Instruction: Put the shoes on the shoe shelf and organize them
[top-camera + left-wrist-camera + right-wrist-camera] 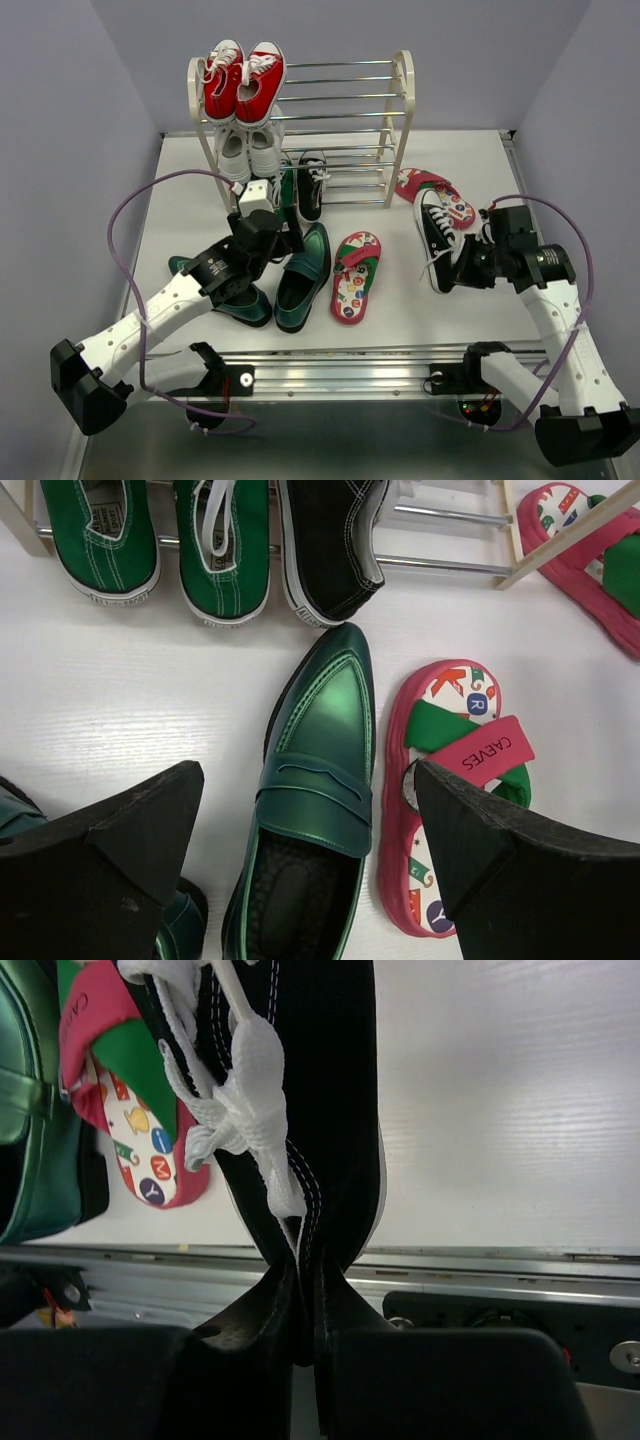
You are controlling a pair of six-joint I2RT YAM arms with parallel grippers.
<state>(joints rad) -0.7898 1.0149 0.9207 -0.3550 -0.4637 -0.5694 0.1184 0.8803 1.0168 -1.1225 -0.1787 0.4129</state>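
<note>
Seen from above, a white table (180,210) holds a small shoe shelf (404,100) at its far edge, with two robot arms reaching in from the near edge. There are twelve shoes in all, six pairs. Two red sneakers (243,80) sit side by side on the top tier at the left. Two white sneakers (248,152) sit on a tier just below them. At the lowest level, two green canvas sneakers (100,530) stand together, and one shelved black sneaker (312,188) stands just to their right. The held black sneaker (436,235), with white laces, is to the right of the shelf, pinched at its heel rim by the right gripper (305,1300), whose fingers are pressed together on it. Its toe lies over the far red flip-flop (415,185), which rests on the table beside the shelf's right frame. The near red flip-flop (355,278) lies in the middle of the table, printed footbed up. Just to its left is the first green loafer (305,265), toe pointing at the shelf. The second green loafer (235,300) lies further left, partly hidden under the left arm. The left gripper (307,770) hangs above the first green loafer with its fingers spread wide, holding nothing.
</note>
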